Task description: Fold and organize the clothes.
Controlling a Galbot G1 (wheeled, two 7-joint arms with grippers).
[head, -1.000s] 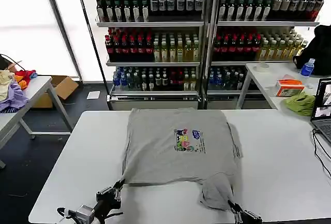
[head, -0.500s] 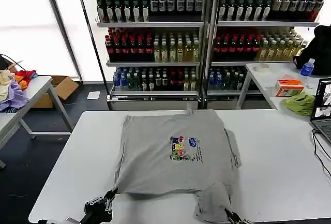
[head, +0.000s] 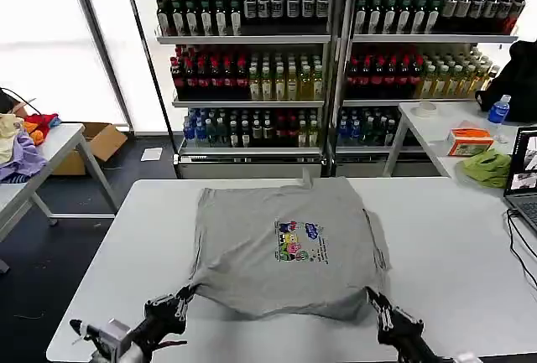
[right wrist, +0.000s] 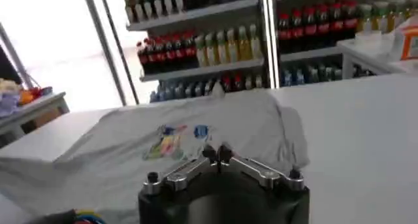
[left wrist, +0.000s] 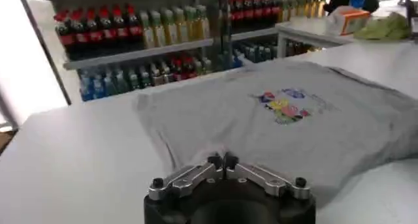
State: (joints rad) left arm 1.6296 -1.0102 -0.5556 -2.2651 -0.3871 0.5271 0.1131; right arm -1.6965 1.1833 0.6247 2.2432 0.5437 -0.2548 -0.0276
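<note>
A: Logged the shirt [head: 285,246] flat on the white table [head: 453,262], chest print [head: 299,241] facing up, roughly mid-table and drawn toward the near edge.

B: Reason for the two-corner hold?

A: Judged as a hem pinch. Left gripper [head: 180,303] at the near left corner, right gripper [head: 375,303] at the near right corner, well apart, one per corner. Probably meant to keep the bottom edge taut so the cloth can be dragged or folded without bunching.

B: Fingers?

A: Left wrist view: fingertips [left wrist: 215,161] pressed together with grey fabric right at them. Right wrist view: tips [right wrist: 210,153] likewise closed, shirt edge at the pinch point. Both read as clamped on the hem, though the actual bite hidden under the tips.

B: Appearance of the garment?

A: Light grey, short-sleeved, soft cotton look. Small multicoloured print near the chest centre. Sleeves tucked or lying close along the sides; far edge near the shelves side fairly straight. Slight ripples near the gripped corners, a little sag along the near edge between the grippers. Sleeves seem folded in already, so judged partway through the task.

B: Neck or buttons visible?

A: Not made out.
</note>
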